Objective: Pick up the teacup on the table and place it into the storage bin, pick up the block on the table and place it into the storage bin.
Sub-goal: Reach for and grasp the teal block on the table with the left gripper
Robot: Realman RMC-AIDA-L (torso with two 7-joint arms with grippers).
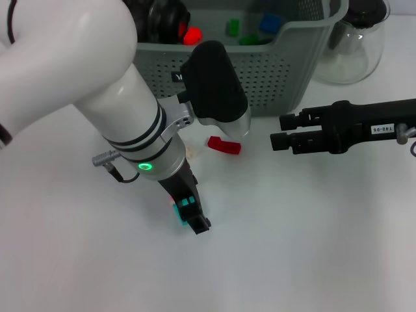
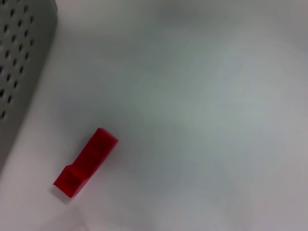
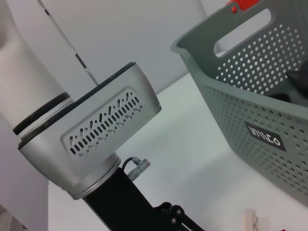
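A red block (image 1: pixel 224 145) lies on the white table just in front of the storage bin (image 1: pixel 286 65), a grey-green perforated basket with a black label. The left wrist view shows the same block (image 2: pixel 85 162) beside the bin's wall (image 2: pixel 19 57). My left gripper (image 1: pixel 194 218) points down at the table, nearer to me than the block and to its left. My right gripper (image 1: pixel 278 130) hovers to the right of the block, open and holding nothing. The teacup is out of view.
A clear glass carafe (image 1: pixel 354 45) stands right of the bin. Inside the bin are red, green and blue pieces and a dark object. A small pale piece (image 1: pixel 192 153) peeks out by my left arm, also visible as a pale piece (image 3: pixel 250 220) in the right wrist view.
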